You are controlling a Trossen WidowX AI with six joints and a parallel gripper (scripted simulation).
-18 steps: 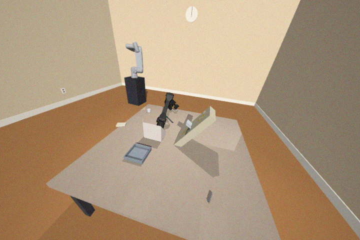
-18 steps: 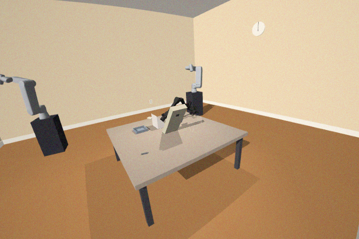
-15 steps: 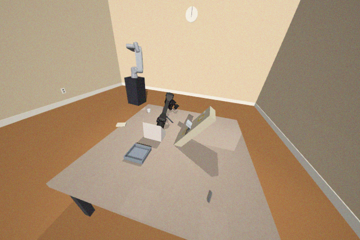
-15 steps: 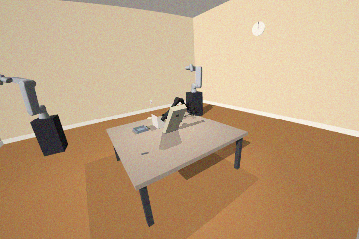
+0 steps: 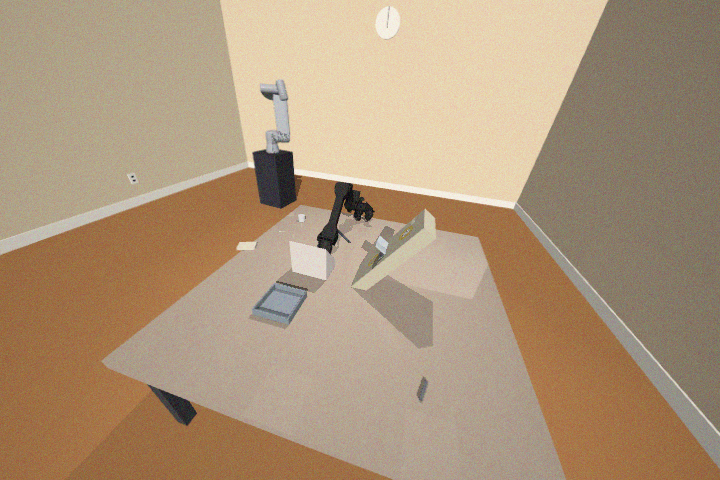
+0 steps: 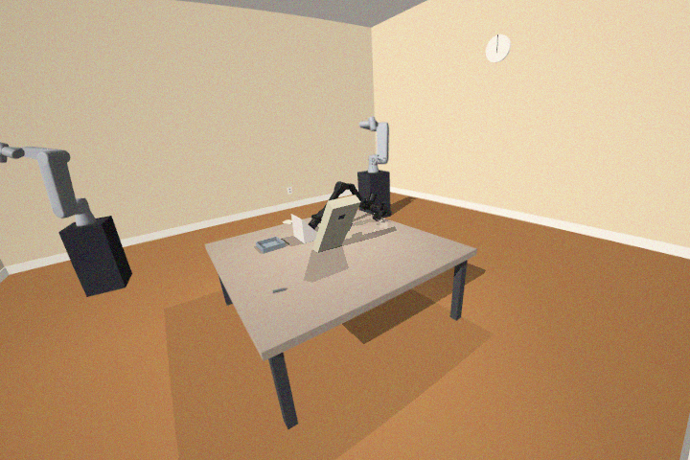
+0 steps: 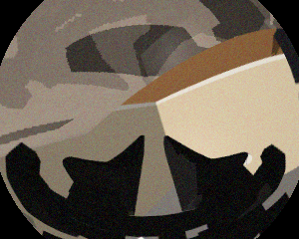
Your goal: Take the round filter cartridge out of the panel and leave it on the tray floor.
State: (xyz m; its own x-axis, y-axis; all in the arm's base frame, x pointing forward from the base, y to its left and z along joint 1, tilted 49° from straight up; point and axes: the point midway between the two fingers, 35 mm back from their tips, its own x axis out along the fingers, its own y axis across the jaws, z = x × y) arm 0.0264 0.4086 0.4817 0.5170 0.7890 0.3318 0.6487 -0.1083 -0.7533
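Black claw (image 5: pixel 365 213) (fingers narrowed on nothing) well apart from the filter cartridge (image 5: pixel 382 244) in the tilted panel (image 5: pixel 397 249).

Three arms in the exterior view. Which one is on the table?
The black arm, bent low behind the tilted panel. The two grey arms stand on dark pedestals on the floor, off the table.
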